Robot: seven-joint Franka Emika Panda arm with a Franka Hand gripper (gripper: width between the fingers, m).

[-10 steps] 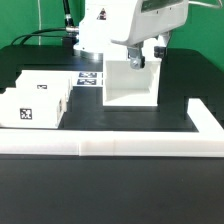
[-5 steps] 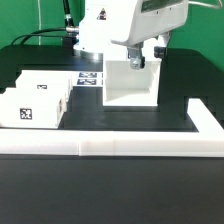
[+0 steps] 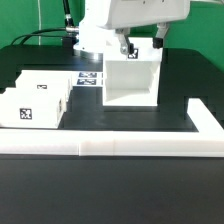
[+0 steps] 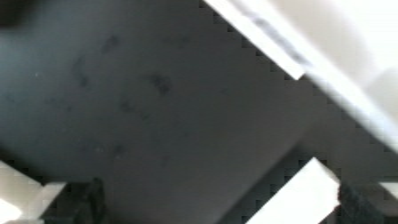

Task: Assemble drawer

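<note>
The white drawer box (image 3: 132,82), open at its front and top, stands upright in the middle of the black table. My gripper (image 3: 141,45) hangs just above its back wall, with its two fingers spread wide and nothing between them. In the blurred wrist view the gripper (image 4: 217,208) is open, its dark fingers (image 4: 71,205) at both sides, with a white edge of the box (image 4: 324,182) below. A second white drawer part (image 3: 35,100) with marker tags lies at the exterior view's left, well apart from the gripper.
The marker board (image 3: 88,78) lies flat behind the box at its left. A white L-shaped fence (image 3: 110,147) runs along the table's front and up the exterior view's right side. Black cables lie at the back left.
The gripper has stayed wide open and shifted a little. The box and the left part have not moved.
</note>
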